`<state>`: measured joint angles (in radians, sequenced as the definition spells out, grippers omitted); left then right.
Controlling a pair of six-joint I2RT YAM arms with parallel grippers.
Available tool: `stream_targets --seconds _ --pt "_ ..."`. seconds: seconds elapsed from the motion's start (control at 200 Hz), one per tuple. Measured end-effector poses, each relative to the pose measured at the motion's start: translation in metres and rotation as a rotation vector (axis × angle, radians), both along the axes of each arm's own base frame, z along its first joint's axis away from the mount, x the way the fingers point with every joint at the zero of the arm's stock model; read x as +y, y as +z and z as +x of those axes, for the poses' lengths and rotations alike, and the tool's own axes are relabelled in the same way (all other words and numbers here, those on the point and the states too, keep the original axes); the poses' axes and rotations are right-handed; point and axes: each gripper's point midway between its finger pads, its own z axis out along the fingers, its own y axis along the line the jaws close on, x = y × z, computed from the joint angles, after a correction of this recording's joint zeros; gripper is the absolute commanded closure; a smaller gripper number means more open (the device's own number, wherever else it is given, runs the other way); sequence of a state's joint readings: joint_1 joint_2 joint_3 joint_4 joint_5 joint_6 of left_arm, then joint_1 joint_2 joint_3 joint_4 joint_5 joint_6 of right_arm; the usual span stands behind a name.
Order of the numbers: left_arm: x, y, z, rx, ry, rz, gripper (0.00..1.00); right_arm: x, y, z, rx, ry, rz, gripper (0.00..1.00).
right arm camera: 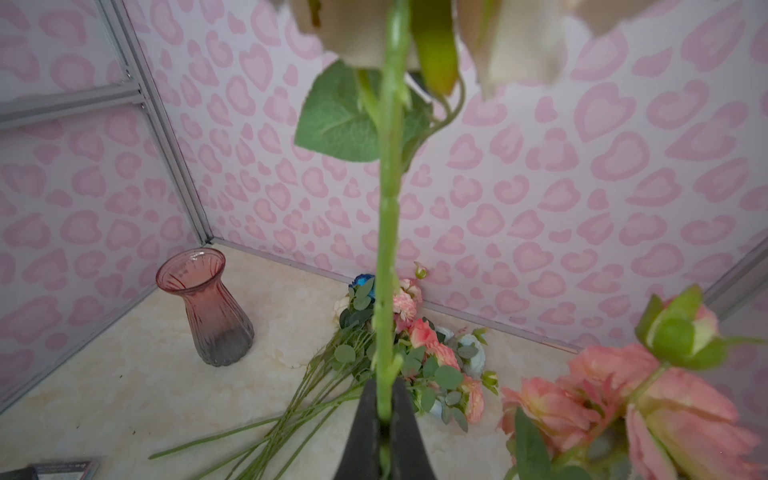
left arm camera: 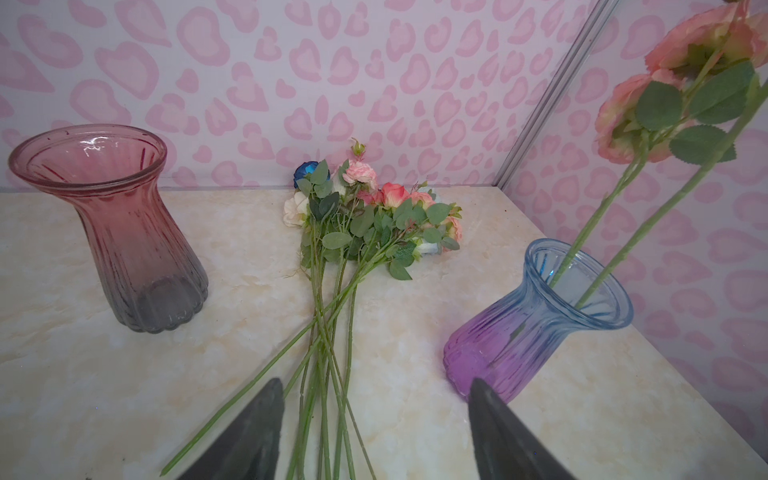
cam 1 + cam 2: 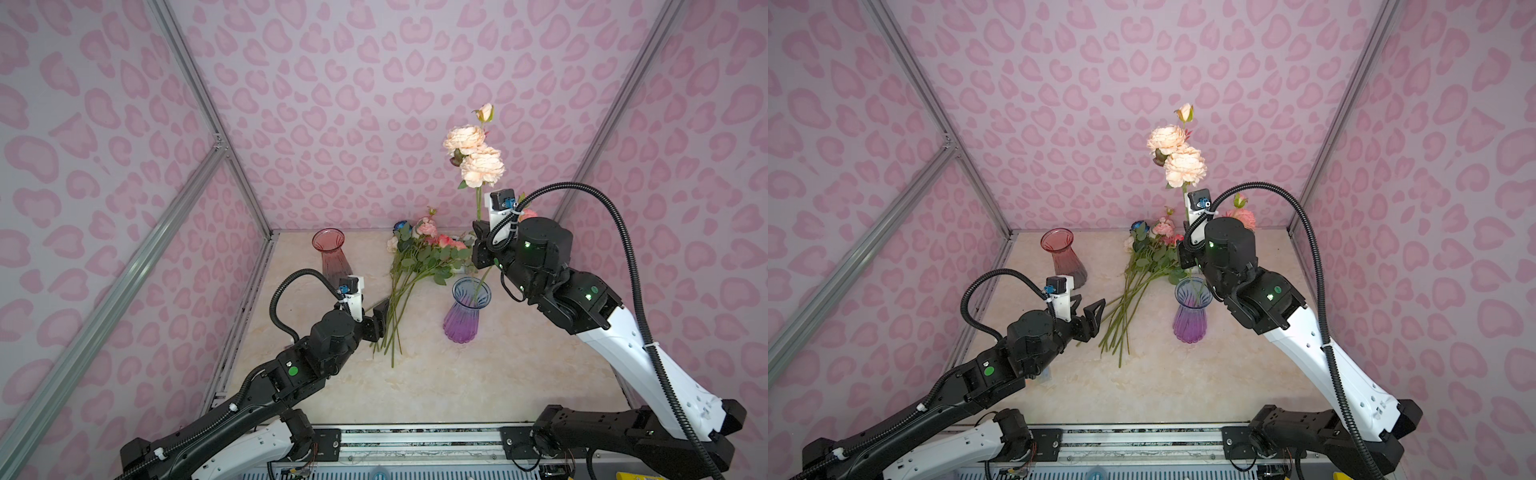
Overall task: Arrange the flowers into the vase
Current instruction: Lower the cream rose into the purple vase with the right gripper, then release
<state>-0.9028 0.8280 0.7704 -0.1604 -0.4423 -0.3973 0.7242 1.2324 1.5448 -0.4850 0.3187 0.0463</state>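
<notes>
On the right of the worktop (image 3: 457, 386), the right end effector (image 1: 384, 417) is clamped on an upright peach-headed stem (image 3: 482, 168) above the blue-and-purple vase (image 3: 464, 316), which holds pink-headed stems (image 2: 615, 199). In the middle, the other flowers (image 3: 419, 257) lie piled. The left end effector (image 2: 376, 384) hovers spread wide over their stem ends. A red vase (image 3: 332, 253) stands far left.

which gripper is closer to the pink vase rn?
Left. The left gripper, open, is just in front of the pink vase; the right gripper is across the flower pile, above the blue-purple vase, shut on a peach flower.
</notes>
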Motion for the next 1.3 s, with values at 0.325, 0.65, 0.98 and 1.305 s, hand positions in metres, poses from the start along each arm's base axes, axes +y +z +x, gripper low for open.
stream_targets --seconds 0.325,0.65,0.98,1.305 --pt "-0.004 -0.012 0.005 0.032 0.008 0.021 0.30 -0.006 -0.102 0.010 0.189 -0.049 -0.062 0.97" --pt "-0.009 -0.017 0.007 0.048 -0.005 0.032 0.31 -0.004 -0.143 0.009 0.283 -0.050 -0.053 0.82" --pt "-0.016 -0.018 0.010 0.065 -0.013 0.049 0.32 -0.008 -0.134 -0.003 0.278 -0.034 -0.001 0.76" --pt "-0.023 -0.024 0.015 0.087 -0.019 0.072 0.32 -0.017 -0.121 -0.023 0.247 -0.013 0.060 0.75"
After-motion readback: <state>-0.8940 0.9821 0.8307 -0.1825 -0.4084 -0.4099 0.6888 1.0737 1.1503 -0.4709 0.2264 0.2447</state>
